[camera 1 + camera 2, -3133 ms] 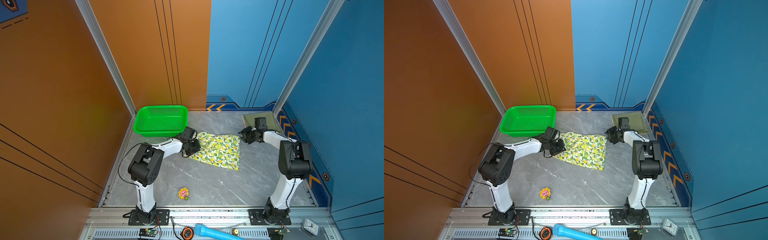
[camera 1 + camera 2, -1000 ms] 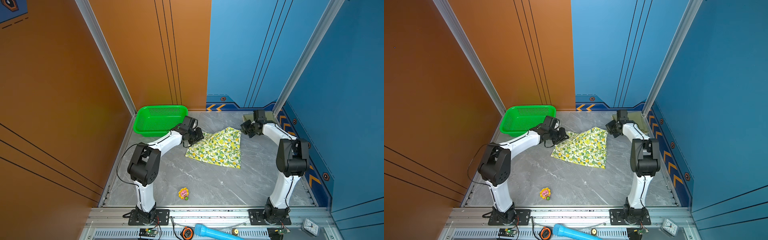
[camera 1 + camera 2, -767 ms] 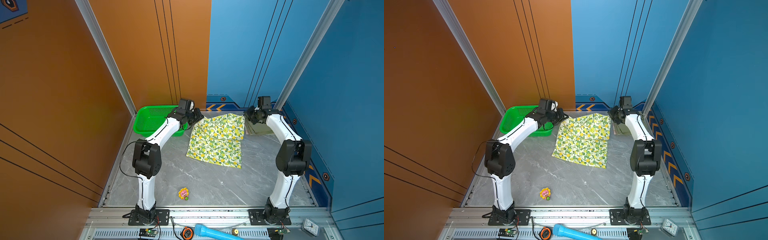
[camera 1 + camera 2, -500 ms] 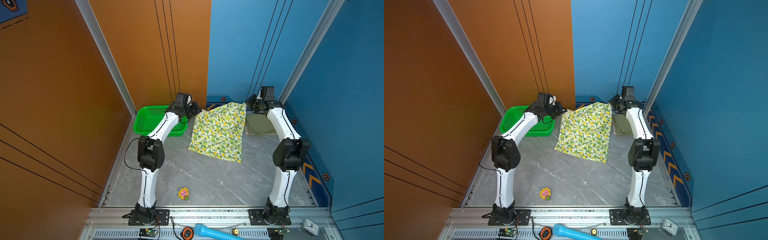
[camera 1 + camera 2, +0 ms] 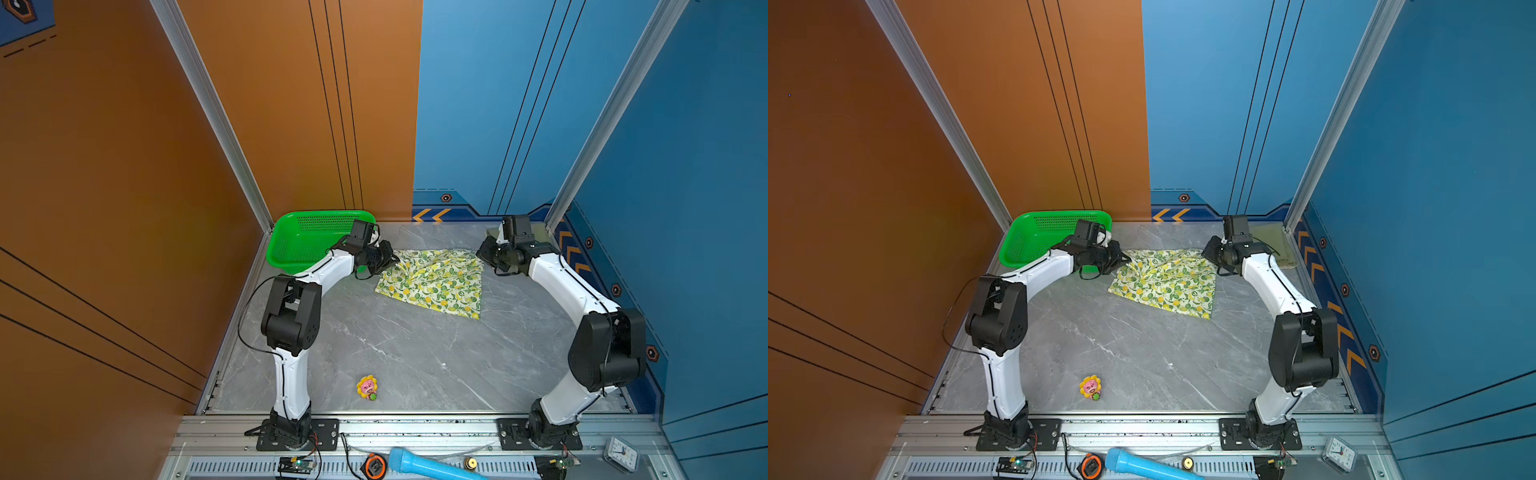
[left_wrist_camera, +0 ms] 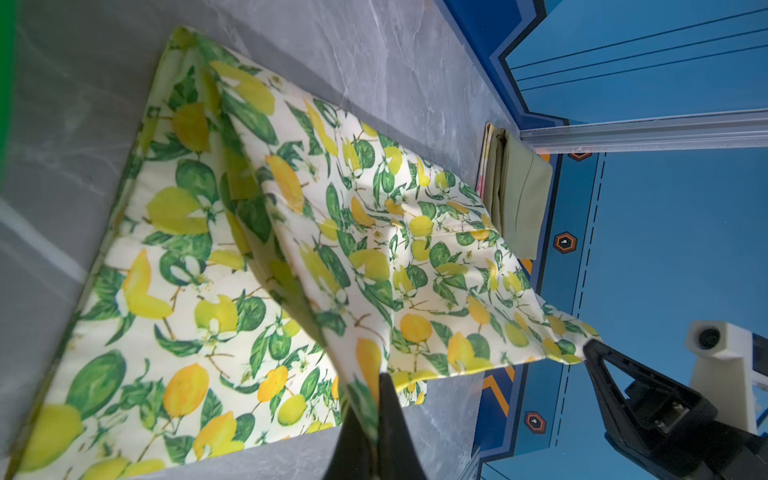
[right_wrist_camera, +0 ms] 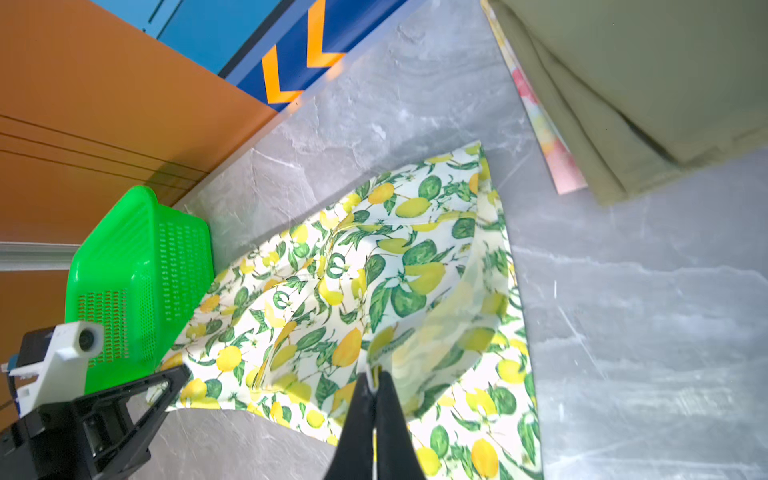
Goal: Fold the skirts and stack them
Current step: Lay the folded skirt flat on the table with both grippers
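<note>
Pinching far corners of the lemon skirt [image 5: 432, 282], left fingers [image 6: 395, 436] and right fingers [image 7: 392, 428] clamp closed

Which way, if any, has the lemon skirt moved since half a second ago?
Yes. The lemon skirt has come down from the chevron trim toward the table.

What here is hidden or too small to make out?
- Pastel flowered skirt: right wrist view, only a pink edge shows beneath the olive green skirt.
- Green plastic mesh basket: in both top views, left arm covers part.
- Small white clock: in a top view, dial too small to read.
</note>
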